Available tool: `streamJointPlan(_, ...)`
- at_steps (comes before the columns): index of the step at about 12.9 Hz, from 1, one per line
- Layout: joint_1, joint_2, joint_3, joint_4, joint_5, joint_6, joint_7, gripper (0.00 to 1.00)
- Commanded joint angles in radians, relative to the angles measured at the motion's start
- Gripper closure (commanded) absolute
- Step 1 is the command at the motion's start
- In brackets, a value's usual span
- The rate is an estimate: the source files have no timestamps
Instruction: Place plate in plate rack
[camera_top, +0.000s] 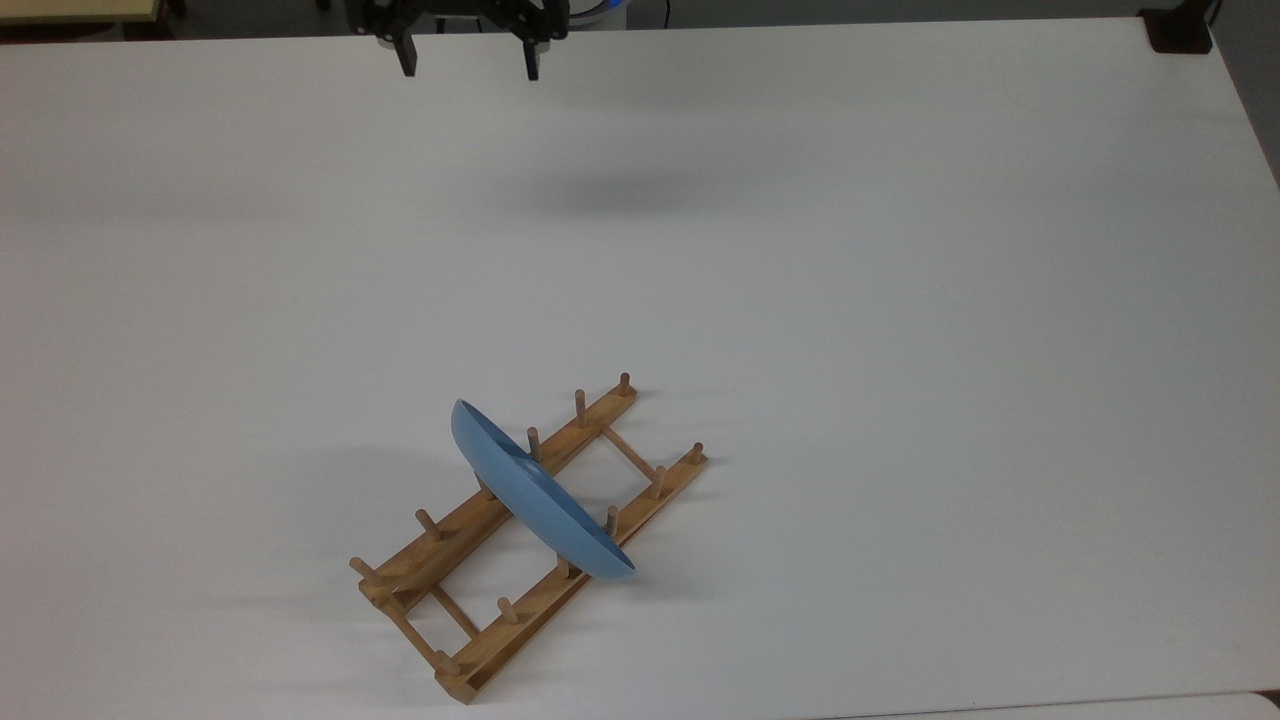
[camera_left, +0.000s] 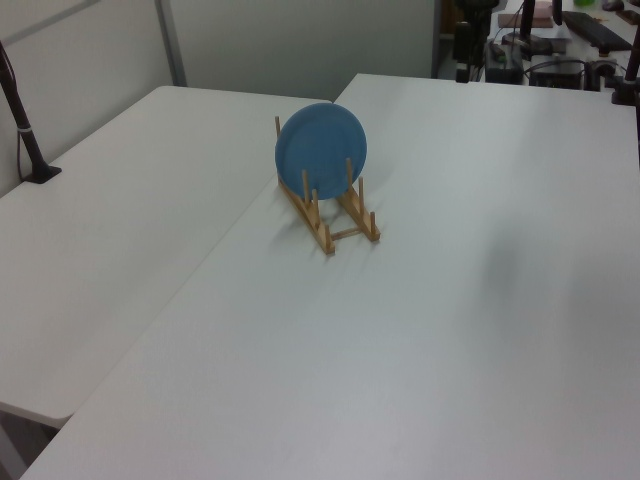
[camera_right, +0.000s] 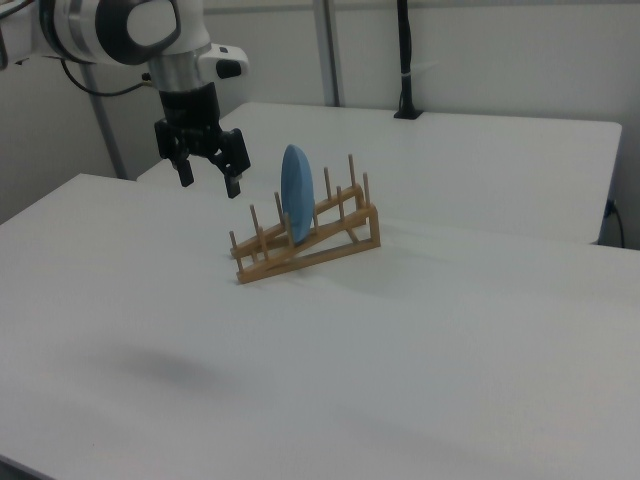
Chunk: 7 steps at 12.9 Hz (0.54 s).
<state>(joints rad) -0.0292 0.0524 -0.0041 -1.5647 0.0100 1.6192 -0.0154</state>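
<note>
Worktop (camera_top: 900, 350) of plain white carries a flat light-brown wooden plate rack (camera_top: 470, 640) with upright pegs along its two rails. Standing on edge across the rack, between pegs near its middle, is the round glossy light-blue plate (camera_top: 535, 495); the top view shows it almost edge-on, while the left view shows one full round face (camera_left: 321, 148), and its lowest part is hidden behind the rails. The black two-finger gripper (camera_right: 208, 184) hangs well apart from the rack, jaws spread wide and holding nothing; in the top view its body is cut off by the upper edge, leaving just the fingertips (camera_top: 406, 62).
</note>
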Motion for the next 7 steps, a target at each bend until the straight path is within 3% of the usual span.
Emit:
streamJointPlan(1, -0.009, -0.026, 0.012, -0.04, -0.017, -0.001, -0.026, 0.0)
streamJointPlan(3, -0.003, -0.025, 0.013, -0.038, -0.067, -0.002, -0.026, 0.0)
streamJointPlan(7, -0.003, -0.023, 0.012, -0.034, -0.07, -0.01, -0.023, 0.0)
